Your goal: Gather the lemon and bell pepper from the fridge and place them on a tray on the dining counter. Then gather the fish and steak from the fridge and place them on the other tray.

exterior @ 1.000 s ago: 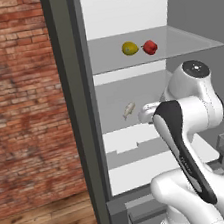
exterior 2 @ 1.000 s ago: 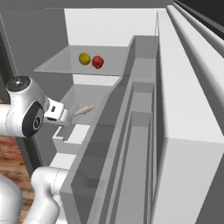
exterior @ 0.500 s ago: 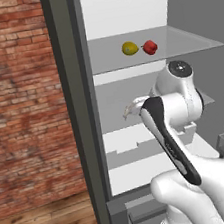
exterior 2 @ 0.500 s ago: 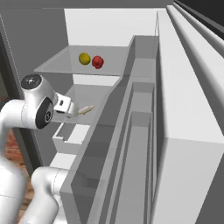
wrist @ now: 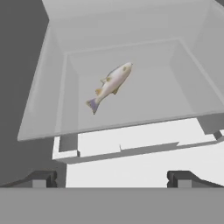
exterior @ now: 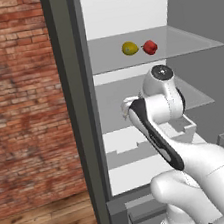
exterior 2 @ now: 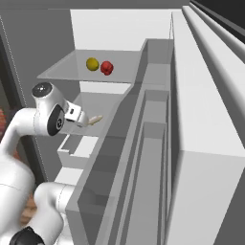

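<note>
Fish lies on the glass shelf, well ahead of the wide-open, empty gripper.

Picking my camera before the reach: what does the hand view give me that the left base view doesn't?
Hand view alone: the whole fish lying on a glass shelf, with both finger tips spread wide below it. Left base view alone: the lemon and bell pepper side by side on the upper shelf, plus the brick wall. Both: the fridge standing open, white inside.
</note>
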